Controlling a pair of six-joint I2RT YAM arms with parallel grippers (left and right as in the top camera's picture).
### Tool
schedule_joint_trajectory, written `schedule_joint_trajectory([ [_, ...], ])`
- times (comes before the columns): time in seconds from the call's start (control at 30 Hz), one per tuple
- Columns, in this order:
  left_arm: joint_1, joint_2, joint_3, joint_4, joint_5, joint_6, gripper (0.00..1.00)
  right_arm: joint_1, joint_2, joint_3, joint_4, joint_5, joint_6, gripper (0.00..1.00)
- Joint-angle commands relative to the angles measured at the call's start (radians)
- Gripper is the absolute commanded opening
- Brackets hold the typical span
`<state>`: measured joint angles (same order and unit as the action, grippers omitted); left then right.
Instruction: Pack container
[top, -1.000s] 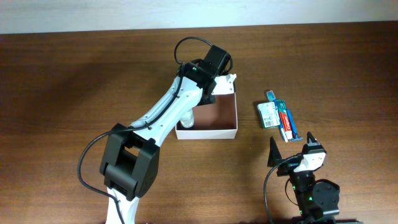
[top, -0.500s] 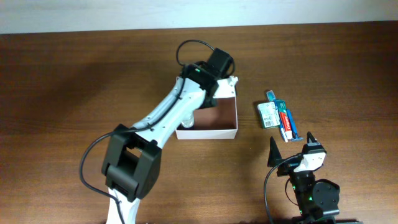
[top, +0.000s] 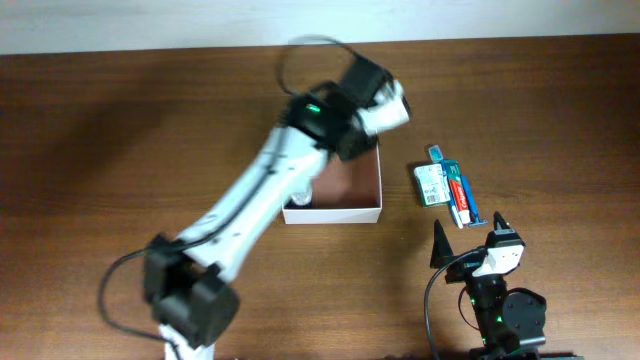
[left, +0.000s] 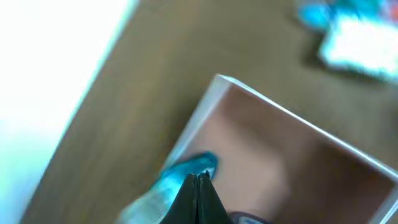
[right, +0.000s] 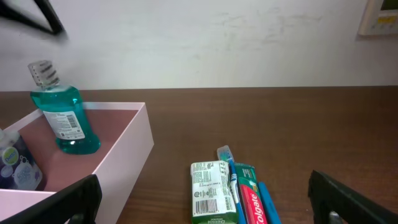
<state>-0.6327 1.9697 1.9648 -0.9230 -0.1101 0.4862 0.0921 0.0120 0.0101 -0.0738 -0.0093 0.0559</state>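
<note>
Your left gripper (left: 198, 184) has its fingertips pressed together with nothing between them. The container (left: 280, 155) lies just below and ahead of those tips, and a blurred teal shape (left: 186, 169) sits right beside them at the far wall. From overhead, the same gripper hangs over the container's (top: 340, 213) far right corner. The box rests flat with its open top facing up. It is square, so it has no long axis, and its walls run parallel to the table's (top: 120, 150) edges. Your right gripper (top: 469, 238) stands spread wide and empty, with the container ahead and to its left. In that wrist view, a teal bottle (right: 62, 118) stands upright in the far corner, but its label is too small to read. Straight ahead between the fingers lie a green-and-white box (right: 211, 190) showing a barcode, a blue toothbrush (right: 227, 168) and a red toothpaste pack (right: 252, 205) reading "Colgate". All three lie side by side, their long axes pointing away from the gripper.
</note>
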Motion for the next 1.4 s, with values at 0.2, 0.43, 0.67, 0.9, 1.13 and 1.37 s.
schedule_joint_trajectory([
  [0.2, 0.549, -0.172, 0.045, -0.026, 0.029, -0.581, 0.03, -0.009, -0.003, -0.005, -0.005, -0.009, 0.008, 0.99],
  [0.43, 0.764, -0.167, 0.044, -0.115, 0.056, -0.658, 0.21, -0.009, -0.003, -0.005, -0.005, -0.009, 0.008, 0.99],
  [0.67, 0.786, -0.167, 0.044, -0.163, 0.063, -0.658, 1.00, -0.009, -0.003, -0.005, -0.004, -0.009, 0.008, 0.99],
  [0.9, 0.784, -0.167, 0.044, -0.164, 0.063, -0.657, 1.00, -0.009, -0.003, -0.005, -0.001, 0.089, -0.108, 0.99],
  [1.13, 0.786, -0.167, 0.044, -0.164, 0.062, -0.657, 1.00, -0.008, -0.003, -0.005, 0.061, -0.088, -0.055, 0.99],
  [1.37, 0.786, -0.167, 0.044, -0.164, 0.063, -0.657, 1.00, -0.008, 0.064, 0.177, -0.123, -0.108, -0.021, 0.99],
])
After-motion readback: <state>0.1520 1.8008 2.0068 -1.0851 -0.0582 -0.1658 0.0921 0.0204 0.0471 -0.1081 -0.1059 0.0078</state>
